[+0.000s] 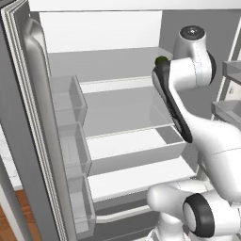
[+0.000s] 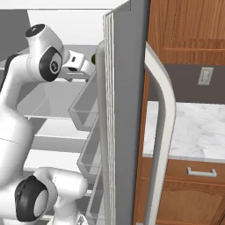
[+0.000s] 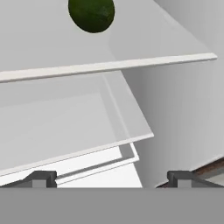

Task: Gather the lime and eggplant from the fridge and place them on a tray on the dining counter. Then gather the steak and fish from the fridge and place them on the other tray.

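The gripper (image 3: 112, 177) is seen from the hand view with its two dark finger tips (image 3: 40, 178) set wide apart at the bottom of the frame; nothing is held between them. The hand is positioned inside the fridge (image 1: 122, 101), with the doors swung open to either side. Ahead of the finger tips, and clear of them, the lime (image 3: 92, 14) is located on an upper shelf (image 3: 109, 65), lying behind that shelf's white front edge. Further white shelves are stacked beneath the gripper's line of sight.

In the left base view, the lime (image 1: 161, 60) is partly hidden behind the arm's upper link, at the right end of the upper shelf. In the right base view, a sliver of the lime (image 2: 93, 59) is visible just beyond the hand, beside the edge of the right door (image 2: 127, 110). Clear bins (image 1: 70, 101) are mounted on the left door, to the gripper's left.
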